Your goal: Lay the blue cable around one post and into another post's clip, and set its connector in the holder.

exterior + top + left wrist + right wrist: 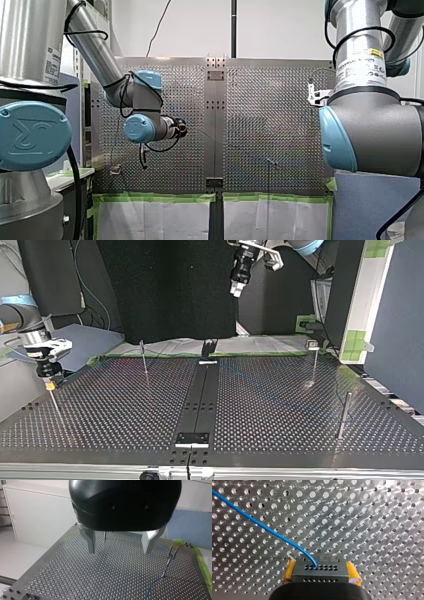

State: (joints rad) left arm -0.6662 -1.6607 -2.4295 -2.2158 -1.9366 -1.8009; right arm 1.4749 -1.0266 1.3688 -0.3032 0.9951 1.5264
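blue cable [269,531]: thin, arcs over the table [374,517] | connector [322,574]: grey holey block on its end, pinched in my right claw [320,563]

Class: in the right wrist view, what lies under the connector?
The perforated table lies below the connector, which my right gripper holds. The blue cable runs out of the connector's face. The patch of table straight beneath it is covered.

Your left gripper [119,551] hangs high, pointing down, with its metal fingers [90,542] spread wide. Your right gripper [320,563] sits low, its yellow pads [289,571] clamped on the connector [321,573].
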